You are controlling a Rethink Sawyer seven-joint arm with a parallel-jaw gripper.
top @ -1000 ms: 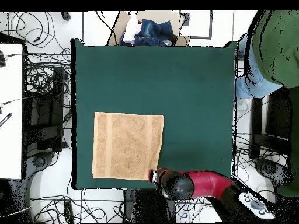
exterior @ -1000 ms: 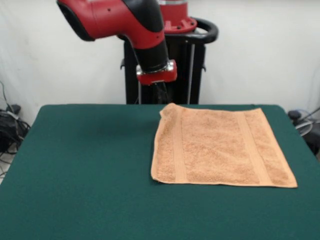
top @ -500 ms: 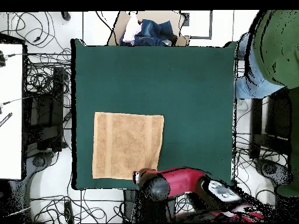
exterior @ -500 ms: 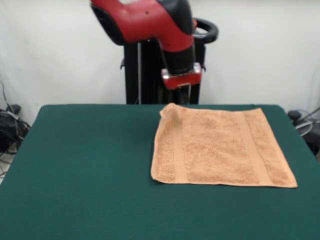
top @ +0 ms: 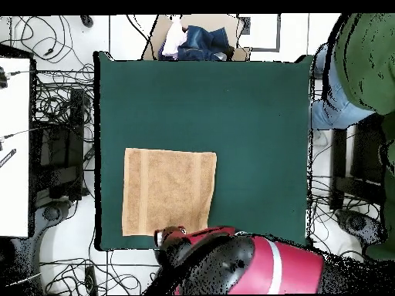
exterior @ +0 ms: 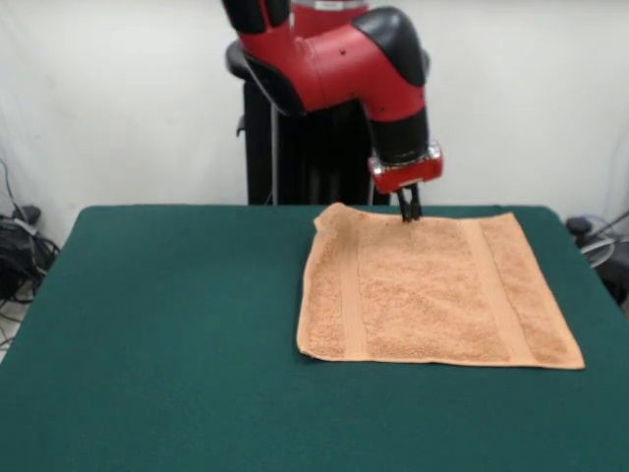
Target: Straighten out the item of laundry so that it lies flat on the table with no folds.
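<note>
- Towel [exterior: 432,292] lies spread at the table's [exterior: 167,334] 3 o'clock in the front view, far-left corner slightly rumpled.
- Gripper [exterior: 409,214] at its 12 o'clock edge, fingers nearly together, holding nothing visibly.
- Overhead: arm [top: 231,262] hides the towel's near edge; a person [top: 359,69] at 2 o'clock, clothes [top: 193,40] at 12.

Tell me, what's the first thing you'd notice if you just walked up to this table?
Probably the big red and black robot arm reaching down from the far side, its gripper right at the far edge of a peach-orange towel. The towel lies nearly flat on the dark green table, with one far corner a bit rumpled. From above, a person stands beside the table.
</note>
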